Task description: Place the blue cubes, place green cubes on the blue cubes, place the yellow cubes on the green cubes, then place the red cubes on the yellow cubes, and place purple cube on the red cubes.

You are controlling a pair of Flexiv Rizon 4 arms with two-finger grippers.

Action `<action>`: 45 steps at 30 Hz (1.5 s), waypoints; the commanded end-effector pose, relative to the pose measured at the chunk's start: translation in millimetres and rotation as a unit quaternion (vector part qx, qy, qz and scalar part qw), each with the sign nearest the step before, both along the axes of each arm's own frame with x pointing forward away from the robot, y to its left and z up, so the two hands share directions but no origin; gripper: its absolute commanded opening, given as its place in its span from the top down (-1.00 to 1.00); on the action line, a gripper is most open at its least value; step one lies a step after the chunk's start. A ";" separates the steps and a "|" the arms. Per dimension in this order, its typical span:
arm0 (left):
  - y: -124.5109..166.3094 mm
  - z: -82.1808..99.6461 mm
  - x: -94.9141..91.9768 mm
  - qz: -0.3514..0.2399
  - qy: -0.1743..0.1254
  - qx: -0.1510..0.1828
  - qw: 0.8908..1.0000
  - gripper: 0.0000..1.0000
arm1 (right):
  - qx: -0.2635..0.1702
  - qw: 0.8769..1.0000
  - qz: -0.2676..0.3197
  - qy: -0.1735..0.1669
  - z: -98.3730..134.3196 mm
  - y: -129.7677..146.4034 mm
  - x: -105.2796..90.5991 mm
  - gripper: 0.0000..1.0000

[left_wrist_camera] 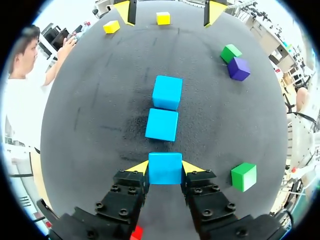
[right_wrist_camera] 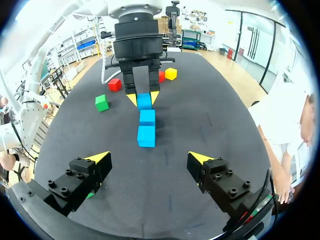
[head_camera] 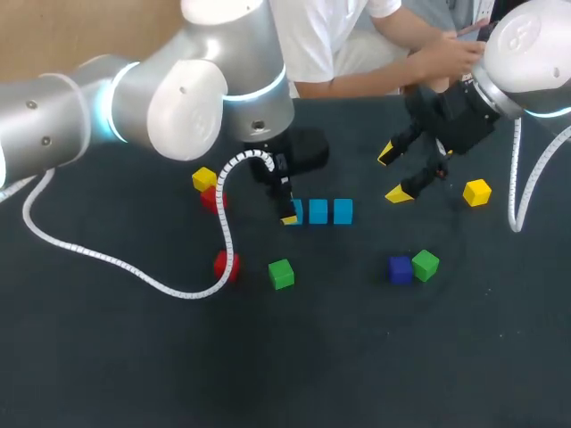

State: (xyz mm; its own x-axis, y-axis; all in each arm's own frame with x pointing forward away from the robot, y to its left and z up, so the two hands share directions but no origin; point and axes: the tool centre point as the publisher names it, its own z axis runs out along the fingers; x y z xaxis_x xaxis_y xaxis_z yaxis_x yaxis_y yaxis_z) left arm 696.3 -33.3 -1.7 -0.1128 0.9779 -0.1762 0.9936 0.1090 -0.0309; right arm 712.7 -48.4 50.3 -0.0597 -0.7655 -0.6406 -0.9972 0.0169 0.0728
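Blue cube (left_wrist_camera: 165, 168) at the table, clamped between the left gripper (left_wrist_camera: 165, 170) fingers, heads a row near two other blue cubes (left_wrist_camera: 162, 125); right gripper (right_wrist_camera: 149, 161) hangs spread wide, empty; a skewed release could knock the row crooked.

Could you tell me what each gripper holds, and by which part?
The left gripper clasps the end blue cube by opposite side faces; the right gripper holds nothing.

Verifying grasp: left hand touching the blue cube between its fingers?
Touching. Left wrist view: both fingertips of the left hand press the blue cube's opposite sides.
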 end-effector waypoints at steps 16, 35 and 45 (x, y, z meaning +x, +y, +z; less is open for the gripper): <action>-3.6 -3.6 2.8 -0.001 0.008 -0.001 1.000 1.00 | 0.001 1.000 0.000 -0.001 0.2 -0.3 -0.8 -1.00; -4.0 -6.0 9.3 -0.003 0.007 0.001 1.000 1.00 | 0.001 1.000 0.000 -0.001 0.2 -0.3 -0.8 -1.00; -3.1 -8.6 9.0 -0.001 0.012 0.002 1.000 1.00 | 0.001 1.000 0.000 -0.001 0.2 -0.3 -0.8 -1.00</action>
State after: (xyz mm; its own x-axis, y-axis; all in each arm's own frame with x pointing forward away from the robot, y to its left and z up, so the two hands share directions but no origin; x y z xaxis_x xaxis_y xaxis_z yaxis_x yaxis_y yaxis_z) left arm 701.6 -35.6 -9.7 -0.1165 0.9781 -0.1726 0.9928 0.1099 -0.0474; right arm 712.7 -48.4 50.3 -0.0597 -0.7655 -0.6406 -0.9972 0.0169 0.0728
